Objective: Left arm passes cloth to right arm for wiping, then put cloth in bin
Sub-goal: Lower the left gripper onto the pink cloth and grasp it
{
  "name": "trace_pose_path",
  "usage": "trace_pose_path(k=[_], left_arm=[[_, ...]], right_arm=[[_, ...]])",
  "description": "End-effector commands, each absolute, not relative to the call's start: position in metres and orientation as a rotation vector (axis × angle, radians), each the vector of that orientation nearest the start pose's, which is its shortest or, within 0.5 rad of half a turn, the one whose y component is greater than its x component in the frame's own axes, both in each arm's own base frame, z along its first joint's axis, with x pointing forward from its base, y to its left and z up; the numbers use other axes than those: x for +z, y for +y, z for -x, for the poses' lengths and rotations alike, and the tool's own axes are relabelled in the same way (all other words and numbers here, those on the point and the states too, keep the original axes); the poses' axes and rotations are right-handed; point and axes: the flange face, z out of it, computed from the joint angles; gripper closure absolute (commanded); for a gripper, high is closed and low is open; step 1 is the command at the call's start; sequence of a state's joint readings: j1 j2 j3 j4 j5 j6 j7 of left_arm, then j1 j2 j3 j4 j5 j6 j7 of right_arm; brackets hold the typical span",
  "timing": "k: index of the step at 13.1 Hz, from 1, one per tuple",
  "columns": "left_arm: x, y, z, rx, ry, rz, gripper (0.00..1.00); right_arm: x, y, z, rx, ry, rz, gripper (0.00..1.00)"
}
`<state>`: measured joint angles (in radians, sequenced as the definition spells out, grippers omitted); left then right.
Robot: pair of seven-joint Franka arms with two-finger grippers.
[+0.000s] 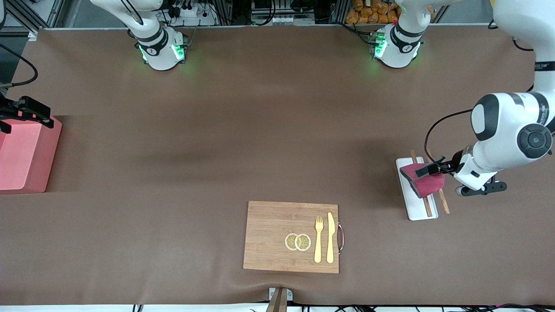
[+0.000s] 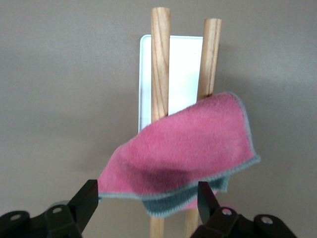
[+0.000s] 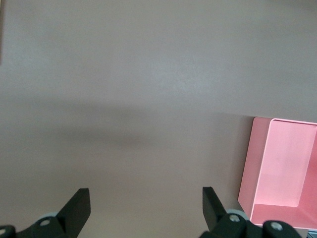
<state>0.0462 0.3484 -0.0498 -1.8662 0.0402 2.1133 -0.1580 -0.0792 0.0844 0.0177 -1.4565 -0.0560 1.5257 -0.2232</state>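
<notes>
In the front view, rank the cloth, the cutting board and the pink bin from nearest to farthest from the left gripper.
1. The cloth, draped over the wooden sticks above the white tray, right at the left gripper.
2. The cutting board, mid-table, nearer the front camera.
3. The bin, at the right arm's end of the table.

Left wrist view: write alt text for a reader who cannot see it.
A red cloth with a grey border drapes over two wooden sticks raised above a white tray, on a brown table. The left gripper has its fingers spread on either side of the cloth's near edge.
</notes>
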Motion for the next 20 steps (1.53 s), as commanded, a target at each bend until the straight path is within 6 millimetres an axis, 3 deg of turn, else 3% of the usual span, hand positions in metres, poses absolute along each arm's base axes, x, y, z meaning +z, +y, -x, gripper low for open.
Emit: trace_pose_path(k=[1,6,11,13,17,20], left_arm=[[0.321,0.001,-0.624,0.138,-0.242,3.121,0.15],[0.318,-0.002,-0.626,0.14,-0.233,3.123,0.24],[0.313,-0.006,-0.63,0.128,-0.235,3.138,0.26],[0.312,-0.009,-0.63,0.128,-0.227,3.138,0.26],[0.308,-0.007,-0.633,0.114,-0.23,3.14,0.33],[0.308,-0.008,-0.633,0.112,-0.219,3.141,0.43]], right_arm=[[0.628,-0.044,-0.577,0.044,-0.269,3.179,0.0],[0.624,-0.017,-0.578,0.058,-0.321,3.173,0.0],[0.624,-0.022,-0.578,0.056,-0.306,3.174,0.0],[0.61,-0.022,-0.585,0.097,-0.309,3.169,0.0],[0.601,-0.023,-0.589,0.114,-0.307,3.164,0.0],[0.596,-0.023,-0.592,0.118,-0.297,3.143,0.0]])
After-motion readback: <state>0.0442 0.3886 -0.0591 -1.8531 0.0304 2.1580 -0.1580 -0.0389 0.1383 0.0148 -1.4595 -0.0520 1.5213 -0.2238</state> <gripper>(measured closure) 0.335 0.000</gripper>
